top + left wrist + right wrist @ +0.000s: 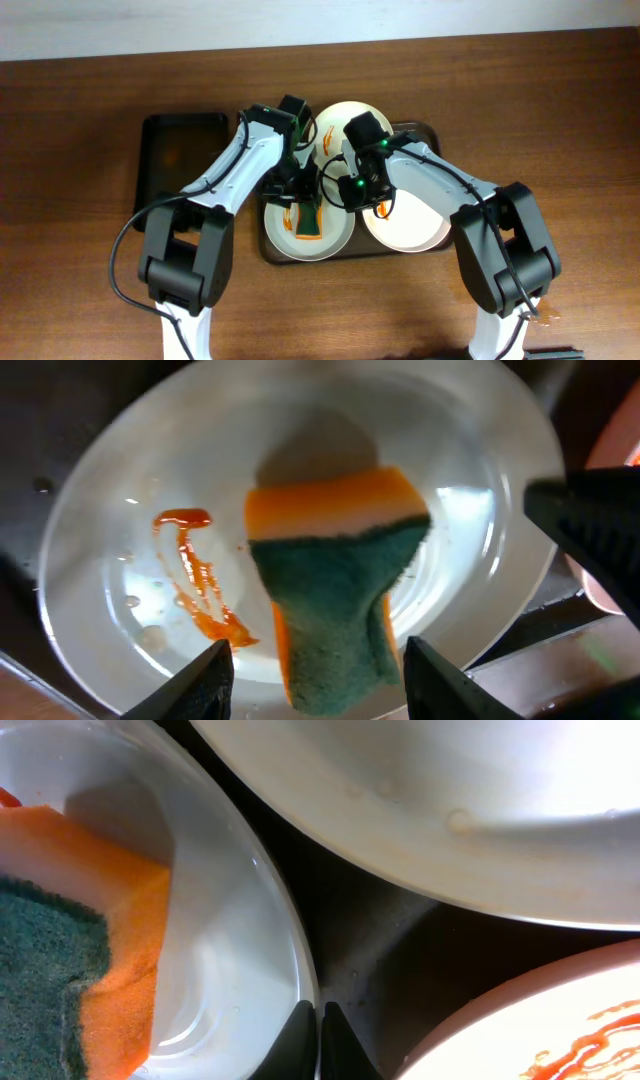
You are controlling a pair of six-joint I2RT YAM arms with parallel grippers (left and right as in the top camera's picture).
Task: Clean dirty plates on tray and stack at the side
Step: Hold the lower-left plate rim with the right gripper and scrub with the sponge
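Note:
A dark tray (432, 135) holds three white plates. The front-left plate (338, 236) carries a red sauce streak (196, 582) and an orange-and-green sponge (335, 590), also seen from overhead (307, 222). My left gripper (318, 685) is open just above the sponge, with a finger on either side and neither touching it. My right gripper (318, 1042) is shut on that plate's right rim (300, 950). The front-right plate (410, 228) shows red sauce (570, 1040). The far plate (340, 115) has a red sauce streak.
A second black tray (183, 165) lies on the brown table to the left of the plate tray. Both arms cross over the middle of the plate tray. The dark tray floor (375, 935) shows between the plates.

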